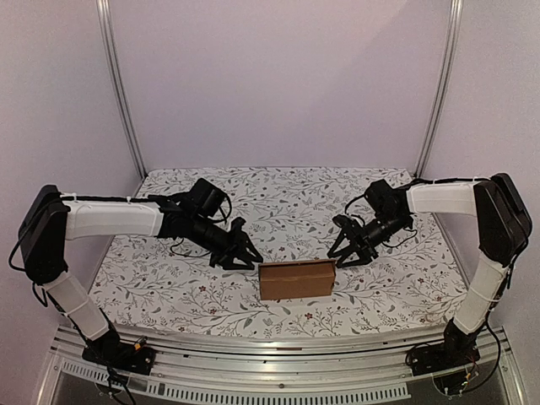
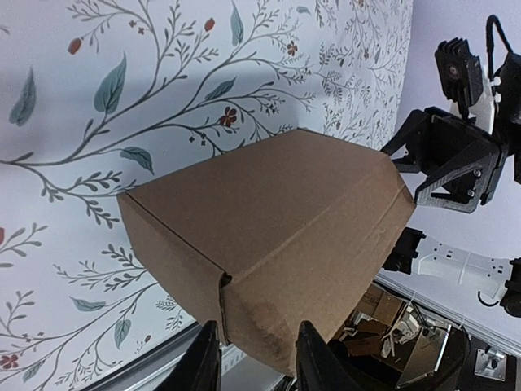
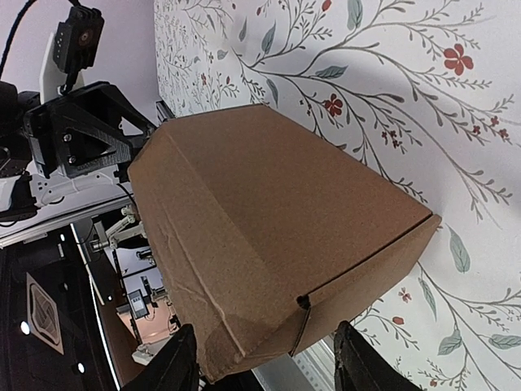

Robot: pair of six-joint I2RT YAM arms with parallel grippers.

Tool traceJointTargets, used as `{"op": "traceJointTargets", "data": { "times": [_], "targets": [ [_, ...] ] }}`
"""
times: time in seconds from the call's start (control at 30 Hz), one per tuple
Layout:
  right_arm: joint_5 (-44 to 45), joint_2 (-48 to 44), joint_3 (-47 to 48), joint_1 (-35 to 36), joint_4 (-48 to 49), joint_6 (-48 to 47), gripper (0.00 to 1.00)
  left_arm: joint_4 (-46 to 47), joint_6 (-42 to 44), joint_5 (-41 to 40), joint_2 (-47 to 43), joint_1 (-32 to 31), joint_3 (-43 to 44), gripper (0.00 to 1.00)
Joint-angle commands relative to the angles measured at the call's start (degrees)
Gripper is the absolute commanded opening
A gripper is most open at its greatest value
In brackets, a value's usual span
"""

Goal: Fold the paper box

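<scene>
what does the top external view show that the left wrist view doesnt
Only the top external view: both white-and-black arms whole, with the left tool and right tool open, flanking the closed plain brown cardboard box, and the metal rail along the table's near edge.
Only the left wrist view: the box's end close up, with a slit seam at its corner, and the left tool's own fingertips spread below it.
Both: the box, the floral tablecloth and the right tool.
</scene>
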Motion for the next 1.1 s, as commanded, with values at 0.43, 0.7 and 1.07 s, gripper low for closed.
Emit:
{"op": "traceJointTargets", "data": {
  "times": [0.43,0.7,1.07],
  "targets": [
    [-3.2,0.2,-1.7,1.0,0.4,0.0,0.61,2.5,-3.8,0.5,-4.3,-2.7,-3.5,0.33],
    [-2.6,-0.8,-3.1,1.0,-0.3,-1.2,0.6,3.4,-4.0,0.6,-4.0,-3.6,-4.2,0.35],
    [-1.7,0.1,-4.5,1.2,0.9,-2.1,0.44,6.4,-4.2,-0.1,-1.8,-4.6,-5.9,0.27]
  ]
}}
